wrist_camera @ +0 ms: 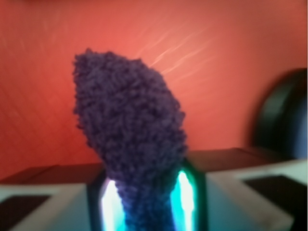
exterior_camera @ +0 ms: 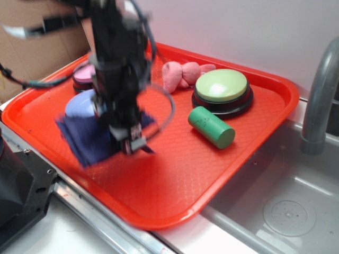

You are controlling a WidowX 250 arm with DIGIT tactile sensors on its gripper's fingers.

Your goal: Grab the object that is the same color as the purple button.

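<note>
Your gripper [wrist_camera: 144, 202] is closed down tight on the rag [wrist_camera: 130, 134]. In the wrist view the fuzzy purple cloth is pinched between both fingers [wrist_camera: 190, 199] and sticks out past the tips in a pointed flap, with red tray behind it.

In the exterior view the arm is motion-blurred. The gripper [exterior_camera: 132, 143] sits over the left-centre of the red tray [exterior_camera: 175, 185], and the rag [exterior_camera: 87, 140] hangs spread out below and to its left. You can't tell from the blur whether the cloth's lower edge touches the tray or is just above it.

The purple button [exterior_camera: 79, 106] is right behind the rag, partly covered by the arm; its pale lavender dome shows at the rag's upper edge. The pink-topped button [exterior_camera: 85, 74] is farther back, near the tray's rear-left rim.

To the right, well apart from the gripper: the pink plush bow [exterior_camera: 183, 74], the green-topped button [exterior_camera: 222, 90] just beside it, and the green cylinder [exterior_camera: 211, 127] lying on its side in front of that button. The sink [exterior_camera: 286, 211] and grey faucet [exterior_camera: 320, 90] are beyond the tray's right edge.
</note>
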